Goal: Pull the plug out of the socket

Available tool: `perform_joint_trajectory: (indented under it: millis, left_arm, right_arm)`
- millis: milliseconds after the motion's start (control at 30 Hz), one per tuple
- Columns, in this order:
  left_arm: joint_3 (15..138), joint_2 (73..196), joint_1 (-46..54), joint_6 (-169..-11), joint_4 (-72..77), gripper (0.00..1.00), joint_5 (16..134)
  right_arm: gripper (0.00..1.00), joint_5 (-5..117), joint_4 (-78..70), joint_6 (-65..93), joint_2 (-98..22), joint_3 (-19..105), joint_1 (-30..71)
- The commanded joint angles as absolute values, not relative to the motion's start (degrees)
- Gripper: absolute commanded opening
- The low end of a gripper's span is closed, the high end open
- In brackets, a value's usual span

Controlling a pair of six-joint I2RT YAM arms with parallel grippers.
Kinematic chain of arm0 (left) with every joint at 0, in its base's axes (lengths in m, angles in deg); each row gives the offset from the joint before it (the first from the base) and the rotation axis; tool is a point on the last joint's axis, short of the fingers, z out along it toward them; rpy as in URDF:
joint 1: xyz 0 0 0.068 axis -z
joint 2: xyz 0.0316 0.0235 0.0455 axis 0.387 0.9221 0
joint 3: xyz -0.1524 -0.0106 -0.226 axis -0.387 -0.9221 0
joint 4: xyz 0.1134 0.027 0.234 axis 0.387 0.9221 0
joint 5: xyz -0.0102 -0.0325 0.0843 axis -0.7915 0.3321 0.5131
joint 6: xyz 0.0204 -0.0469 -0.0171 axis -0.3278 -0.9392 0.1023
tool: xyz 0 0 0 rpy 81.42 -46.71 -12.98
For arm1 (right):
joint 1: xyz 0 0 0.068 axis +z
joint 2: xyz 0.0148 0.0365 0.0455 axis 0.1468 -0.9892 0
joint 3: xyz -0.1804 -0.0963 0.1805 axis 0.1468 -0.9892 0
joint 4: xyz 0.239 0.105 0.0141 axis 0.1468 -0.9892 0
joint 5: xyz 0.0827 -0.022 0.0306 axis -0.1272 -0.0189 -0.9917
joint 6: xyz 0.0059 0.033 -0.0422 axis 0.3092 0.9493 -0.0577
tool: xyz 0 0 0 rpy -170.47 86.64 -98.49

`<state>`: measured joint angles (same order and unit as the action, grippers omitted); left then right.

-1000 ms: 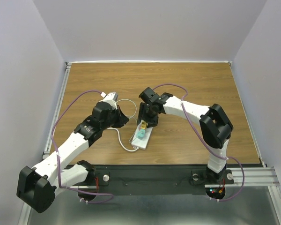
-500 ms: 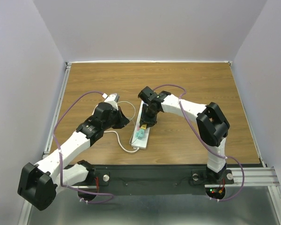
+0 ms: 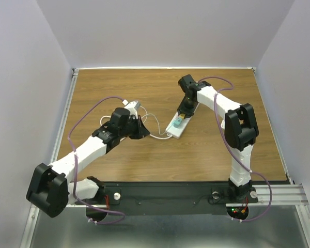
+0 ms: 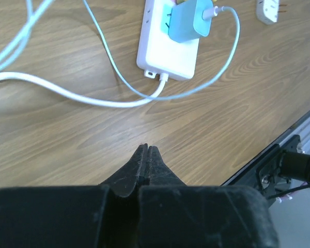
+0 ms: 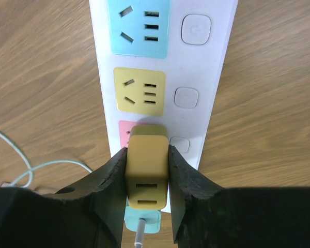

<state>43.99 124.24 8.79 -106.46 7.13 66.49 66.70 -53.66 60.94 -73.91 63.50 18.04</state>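
Note:
The socket is a long white power strip [image 5: 217,62] with cyan, yellow and pink outlet faces, lying on the wood table. A yellow plug [image 5: 147,170] sits in the pink outlet. My right gripper [image 5: 147,154] is shut on the yellow plug, one finger on each side. A cyan plug [image 5: 142,221] with a thin cable sits in the outlet in front of it. From above, the strip [image 3: 173,129] lies mid-table under my right gripper [image 3: 185,109]. My left gripper [image 4: 146,151] is shut and empty, over bare wood short of the strip's cord end [image 4: 168,54]; from above the left gripper [image 3: 143,129] is left of the strip.
The strip's thick white cord [image 4: 51,88] and the cyan plug's thin cable [image 4: 225,67] loop over the table between my left gripper and the strip. A small white plug [image 4: 270,10] lies beyond the strip. The table's metal edge rail [image 4: 299,129] runs at the right.
The right gripper has moved right and toward the back of the table, and the power strip has moved with it. The left arm has barely moved, still shut.

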Motion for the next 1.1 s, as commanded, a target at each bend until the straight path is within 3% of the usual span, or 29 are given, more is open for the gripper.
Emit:
perform_joint_trajectory:
  millis: [0,467,1067]
  left_arm:
    - [49.28,127.16,10.02,-105.41,0.94,0.00,63.73]
    - [67.56,157.73,14.06,-100.84,-4.86,0.00,63.21]
    - [58.78,161.00,18.36,-105.94,-14.52,0.00,57.84]
  right_arm:
    - [0.00,69.14,-57.12,60.87,-73.14,65.40,18.98]
    - [0.00,64.73,-55.63,60.34,-74.19,63.73,18.98]
    - [0.00,61.57,-55.19,59.37,-74.45,62.50,18.98]
